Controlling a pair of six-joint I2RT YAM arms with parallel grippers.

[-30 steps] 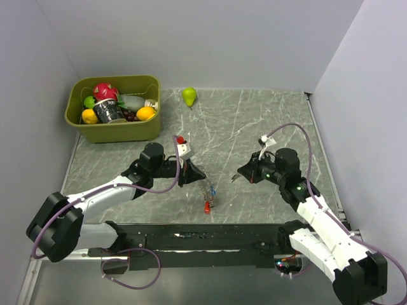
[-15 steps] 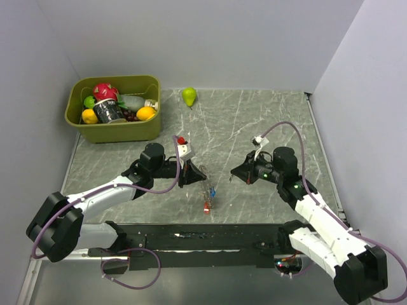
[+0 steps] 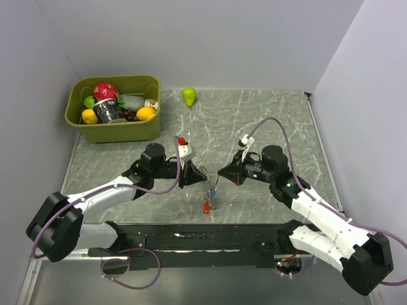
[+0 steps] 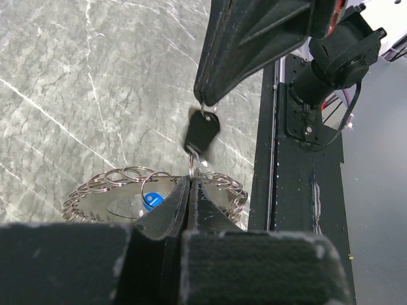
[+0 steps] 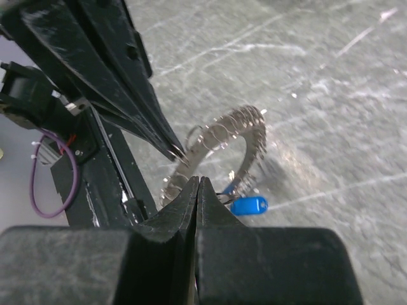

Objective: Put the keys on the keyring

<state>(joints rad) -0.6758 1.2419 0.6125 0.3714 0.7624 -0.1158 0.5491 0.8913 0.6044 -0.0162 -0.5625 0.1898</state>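
Nearest my bases is a small key with a red oblong plastic tag (image 3: pixel 206 208), low over the grey marbled table (image 3: pixel 273 121). I cannot tell whether it lies on the stone or hangs. Just beyond it is a key with a blue oblong plastic tag (image 5: pixel 248 204), beside the lower edge of the ring.

Above those two, my left gripper (image 4: pixel 191 185) is clamped tight on the rim of the large thin grey metal keyring with a toothed edge (image 4: pixel 127 173). It holds the keyring clear of the table, between my two arms.

My right gripper (image 5: pixel 198 183) reaches in from the other side with its fingers pressed together. In the left wrist view the tips pinch the little wire loop of a key with a dark grey oblong tag (image 4: pixel 202 132). That tag dangles from my tips, its lower end just at the keyring's rim, right by my left fingertips. I cannot tell whether it is threaded on.

Far off at the back left stands an olive-green plastic bin (image 3: pixel 114 132) of fruit and other items. A green pear (image 3: pixel 189 95) lies on the table to its right.
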